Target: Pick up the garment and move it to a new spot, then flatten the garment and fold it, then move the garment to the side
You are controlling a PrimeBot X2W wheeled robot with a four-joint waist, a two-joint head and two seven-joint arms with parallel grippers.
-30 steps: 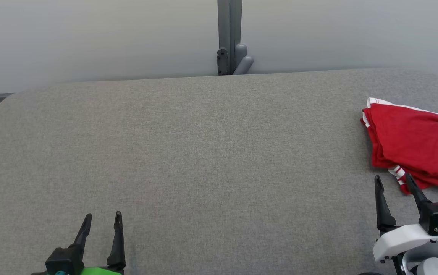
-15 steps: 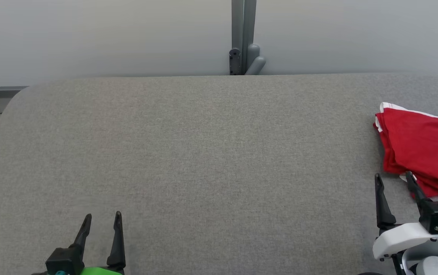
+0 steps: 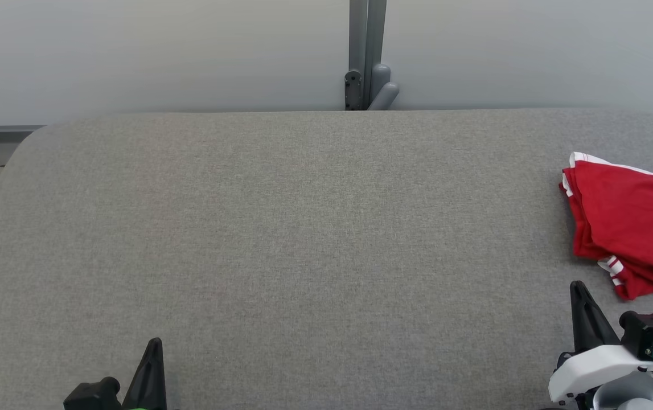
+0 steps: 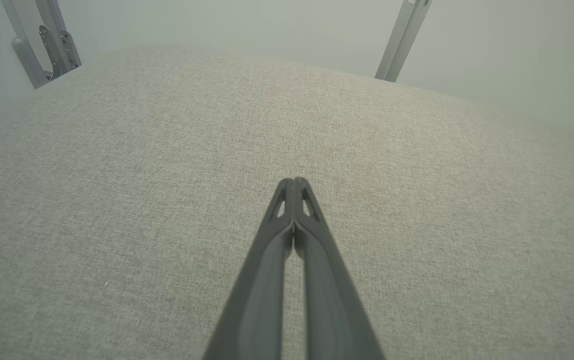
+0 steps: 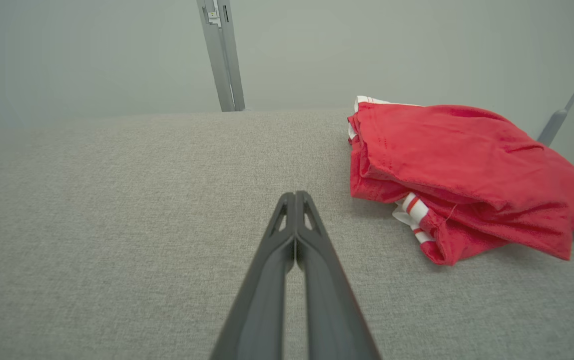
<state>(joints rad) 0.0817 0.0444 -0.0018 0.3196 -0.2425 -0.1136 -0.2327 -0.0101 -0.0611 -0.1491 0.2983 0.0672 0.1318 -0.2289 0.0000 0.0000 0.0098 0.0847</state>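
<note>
Garment on table, right

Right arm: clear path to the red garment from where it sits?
Probably yes: the red garment lies just ahead-right of the right gripper, only grey table between. Its fingers are shut, so they'd need opening first.

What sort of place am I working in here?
Probably a lab or test cell for garment folding: a wide grey fabric-covered table, plain pale wall panels joined by a grey metal post, and one folded red garment with white trim at the table's right side.
</note>
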